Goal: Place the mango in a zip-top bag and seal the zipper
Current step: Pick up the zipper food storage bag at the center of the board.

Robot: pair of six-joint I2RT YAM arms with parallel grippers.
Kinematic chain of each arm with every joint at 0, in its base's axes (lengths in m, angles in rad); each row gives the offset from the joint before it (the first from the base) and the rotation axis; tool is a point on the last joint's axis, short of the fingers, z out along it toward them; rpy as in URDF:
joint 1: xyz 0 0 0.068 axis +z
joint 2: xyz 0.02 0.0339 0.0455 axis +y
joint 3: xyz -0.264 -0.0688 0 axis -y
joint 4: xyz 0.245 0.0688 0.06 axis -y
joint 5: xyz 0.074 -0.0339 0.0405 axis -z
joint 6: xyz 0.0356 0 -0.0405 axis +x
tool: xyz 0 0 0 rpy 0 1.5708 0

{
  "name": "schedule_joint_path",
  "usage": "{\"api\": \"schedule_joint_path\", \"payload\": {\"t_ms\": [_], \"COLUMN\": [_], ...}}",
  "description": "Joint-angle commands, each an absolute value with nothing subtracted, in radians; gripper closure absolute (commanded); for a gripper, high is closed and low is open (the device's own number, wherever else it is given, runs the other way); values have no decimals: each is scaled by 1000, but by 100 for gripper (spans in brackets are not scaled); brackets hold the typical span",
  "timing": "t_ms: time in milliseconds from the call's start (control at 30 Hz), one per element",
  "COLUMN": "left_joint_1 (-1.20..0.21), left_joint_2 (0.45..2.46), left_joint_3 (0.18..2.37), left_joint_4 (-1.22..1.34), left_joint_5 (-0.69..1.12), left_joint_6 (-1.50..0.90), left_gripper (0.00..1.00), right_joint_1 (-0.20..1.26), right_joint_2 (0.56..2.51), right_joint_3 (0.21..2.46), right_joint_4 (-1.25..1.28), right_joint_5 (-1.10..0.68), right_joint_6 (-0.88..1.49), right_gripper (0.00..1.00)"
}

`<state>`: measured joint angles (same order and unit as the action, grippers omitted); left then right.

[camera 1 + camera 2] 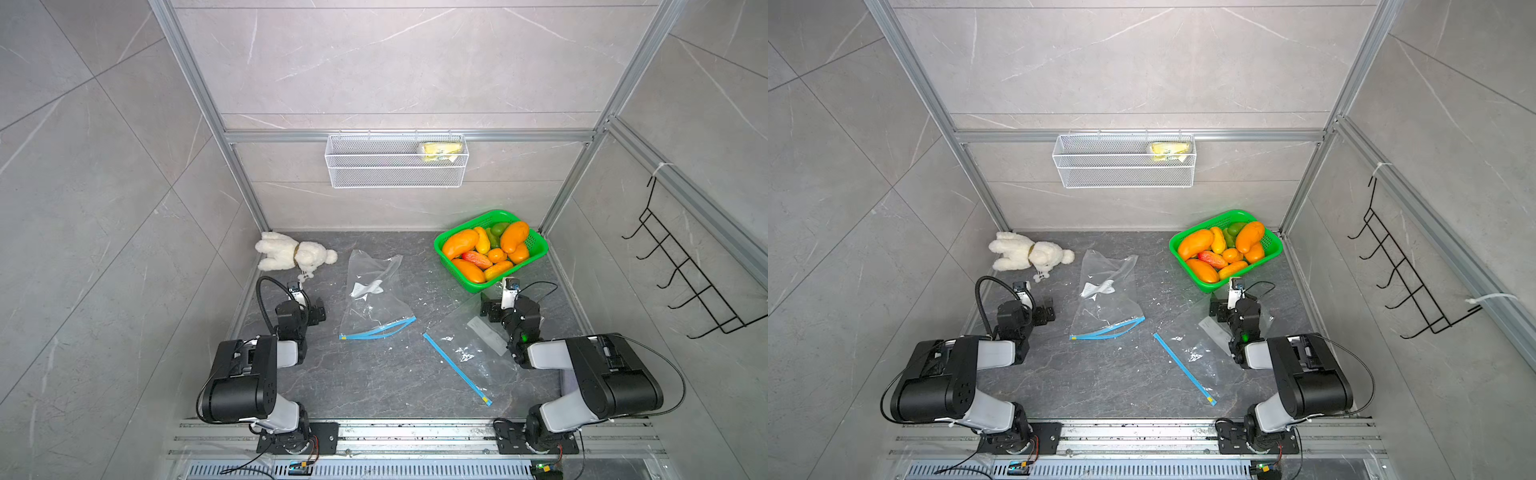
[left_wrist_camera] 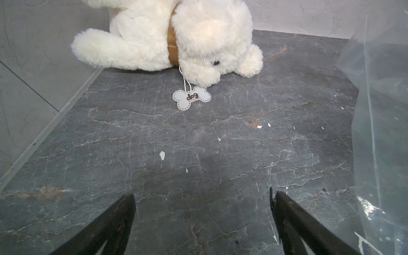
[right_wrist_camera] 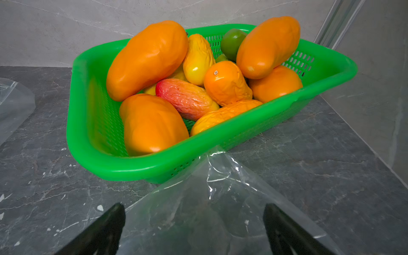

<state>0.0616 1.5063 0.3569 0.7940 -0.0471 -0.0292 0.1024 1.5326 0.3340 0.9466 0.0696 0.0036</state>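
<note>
Holding: nothing; left gripper (image 2: 202, 196) and right gripper (image 3: 194, 207) are both splayed wide and empty.
Mango: the nearest one (image 3: 152, 125) lies in the basket (image 3: 132, 170) against its near rim, piled among other fruit (image 3: 187, 101); none is out yet.
Right gripper: just short of the basket's near corner, low over the second bag (image 1: 465, 353).
Second bag: flat, one corner touching the basket's side; it looks shut.
Bag (image 1: 374, 299): left of the basket and apart from it; its zipper (image 1: 376, 328) gapes a little.
Left gripper: beyond the bag from the basket, pointed at the dog (image 1: 295, 253).
Stage: judged as the start; picking, bagging and sealing all remain.
Risk, pick: the fruit is smooth, rounded and stacked, so an off-centre pinch could squirt a mango out or topple its neighbours over the rim.
Risk, basket: it looks light; a push from the gripper could shove it away instead of closing on fruit.
Risk, bag: the thin film lies loose, so the narrow mouth may fold shut, or the bag may skid, when the mango is pushed in.
</note>
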Motion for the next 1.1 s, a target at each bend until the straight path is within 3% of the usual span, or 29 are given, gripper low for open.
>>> {"api": "schedule_joint_path", "payload": {"t_ms": [0,367,467,600,733,867,933,1000,1067], "left_joint_1": [66,66,51,7,-9,-8,-11,-48,-188], "left_joint_2": [1502,1495,1408,1284,1132,1117,1165,1212,1211], "left_joint_3": [364,370,425,425,550,831,885,905,928], "left_joint_4": [841,840,665,590,319,-260,-275,-259,-325], "left_joint_5": [-40,-23,33,-43,-132,-241,5,203,83], "left_joint_6": [-18,-8,30,45,-113,-618,-561,-537,-475], "left_gripper": [0,0,0,0,0,0,0,0,0], "right_joint_1": [104,104,104,104,104,104,103,103,102], "right_joint_2": [1537,1538,1488,1354,1293,1117,1017,954,935], "right_joint_3": [346,348,312,244,227,284,364,442,494], "right_joint_4": [942,939,971,981,954,697,462,331,258], "right_joint_5": [60,58,95,156,169,109,250,101,-75], "right_joint_6": [-6,-5,3,23,31,111,399,452,442], "right_gripper": [0,0,1,1,1,1,0,0,1]}}
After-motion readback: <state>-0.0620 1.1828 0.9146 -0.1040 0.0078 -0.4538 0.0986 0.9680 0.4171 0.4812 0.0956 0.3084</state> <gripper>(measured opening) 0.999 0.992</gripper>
